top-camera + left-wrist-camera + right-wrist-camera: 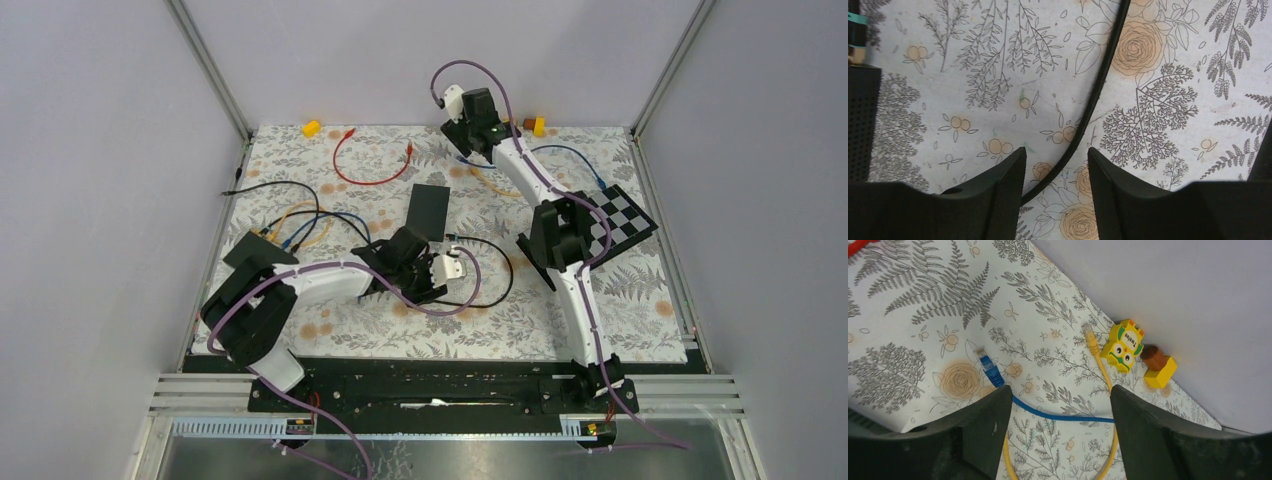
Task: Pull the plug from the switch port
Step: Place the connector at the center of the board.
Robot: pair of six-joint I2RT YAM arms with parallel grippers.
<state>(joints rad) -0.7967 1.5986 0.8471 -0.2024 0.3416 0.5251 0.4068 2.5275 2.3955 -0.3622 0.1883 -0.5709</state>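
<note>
Black cable (1098, 95) is passing ungripped between left gripper's (1055, 155) parted jaws; right gripper (1060, 392) is gaping, empty. Closing nearer the switch (430, 205) is looking wiser

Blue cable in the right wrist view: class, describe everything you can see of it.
The blue cable is a thin, smooth, plastic-looking cord ending in a matching blue plug. The plug is free, in no socket. The cable lies flat on the flower-print mat, curving away from the plug beneath the open right claw, and one finger hides where it runs on. Nothing grips it.
</note>
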